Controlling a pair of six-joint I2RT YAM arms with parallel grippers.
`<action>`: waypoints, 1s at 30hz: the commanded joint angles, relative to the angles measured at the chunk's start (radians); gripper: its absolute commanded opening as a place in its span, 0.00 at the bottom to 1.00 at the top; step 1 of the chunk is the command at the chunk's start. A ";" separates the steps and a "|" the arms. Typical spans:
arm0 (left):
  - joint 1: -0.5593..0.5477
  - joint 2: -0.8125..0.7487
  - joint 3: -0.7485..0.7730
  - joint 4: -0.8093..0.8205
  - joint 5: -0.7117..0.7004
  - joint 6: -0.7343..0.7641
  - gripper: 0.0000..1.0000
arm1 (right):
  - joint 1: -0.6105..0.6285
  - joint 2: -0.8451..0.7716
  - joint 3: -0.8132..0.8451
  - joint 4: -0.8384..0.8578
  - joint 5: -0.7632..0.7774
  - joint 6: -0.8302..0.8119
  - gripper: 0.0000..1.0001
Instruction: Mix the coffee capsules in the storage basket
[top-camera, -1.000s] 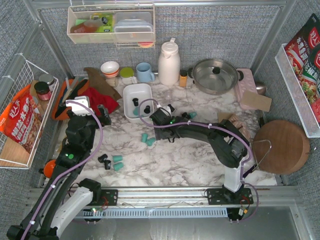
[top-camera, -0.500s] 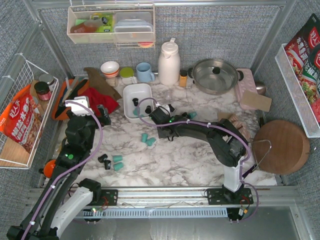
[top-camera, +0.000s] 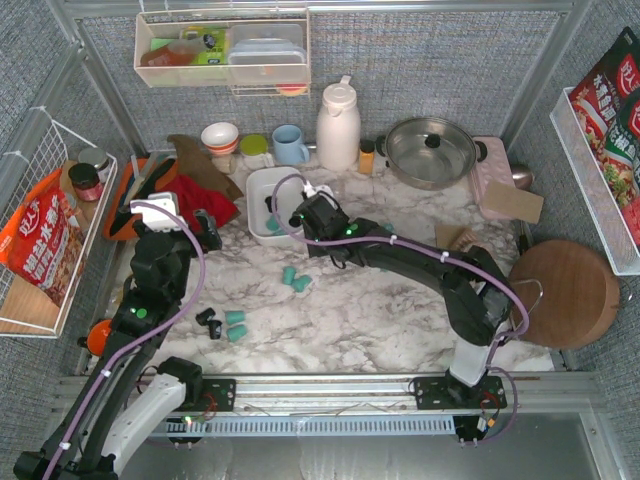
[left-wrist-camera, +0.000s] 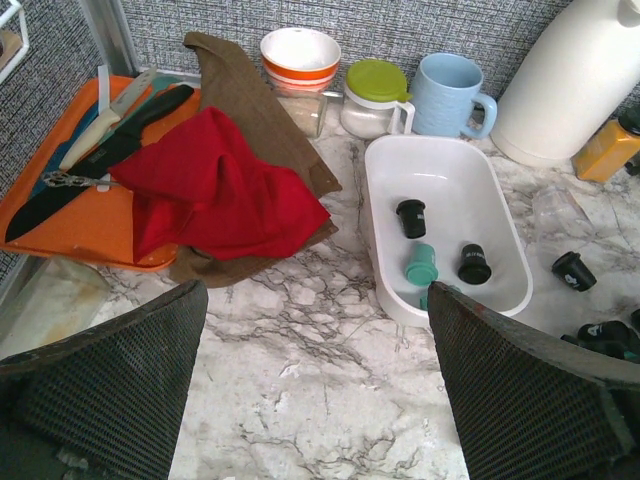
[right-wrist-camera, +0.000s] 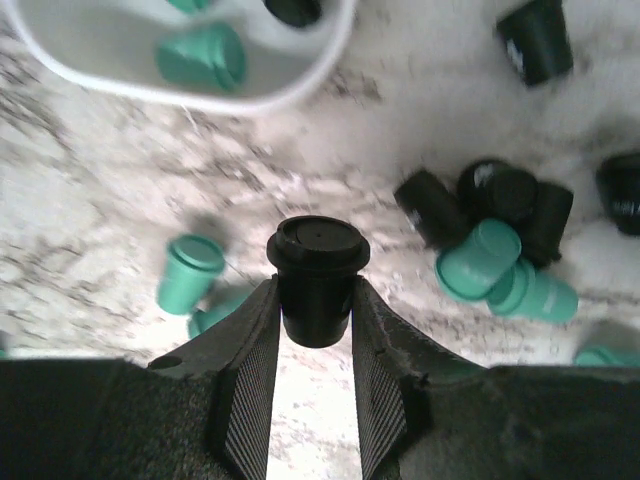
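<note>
Round wooden board (top-camera: 565, 293) far right; steel lidded pan (top-camera: 430, 150), white jug (top-camera: 338, 125), blue mug (left-wrist-camera: 448, 95) along back. Orange tray (left-wrist-camera: 80, 235) with knives (left-wrist-camera: 100, 160), red cloth (left-wrist-camera: 215, 195) left of storage basket (left-wrist-camera: 385, 250). Basket near back, holds few coffee capsules (left-wrist-camera: 421, 265); others scattered right and front of it. Right gripper (right-wrist-camera: 313, 300) clamps black capsule (right-wrist-camera: 317, 250) just beside basket. Left gripper (left-wrist-camera: 315, 330) spread wide, holding nothing. Marble tabletop (top-camera: 370, 320), grey woven walls (top-camera: 420, 60).

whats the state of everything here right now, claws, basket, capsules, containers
right claw, shut on a black capsule
left claw, open, empty
storage basket, upright, holds a few capsules, black and teal
loose capsules, scattered on the table, several on their sides
pot, lid on
green-lidded jar, closed
blue mug, upright
white thermos, upright, capped
</note>
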 joint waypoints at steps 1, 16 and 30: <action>0.003 -0.001 -0.002 0.038 0.008 0.003 0.99 | 0.004 -0.005 0.049 0.136 -0.036 -0.098 0.31; 0.003 -0.010 -0.004 0.038 0.010 0.000 0.99 | -0.005 0.262 0.310 0.274 0.008 -0.169 0.45; 0.003 -0.007 -0.008 0.041 -0.004 0.004 0.99 | -0.024 0.129 0.217 0.238 -0.016 -0.145 0.68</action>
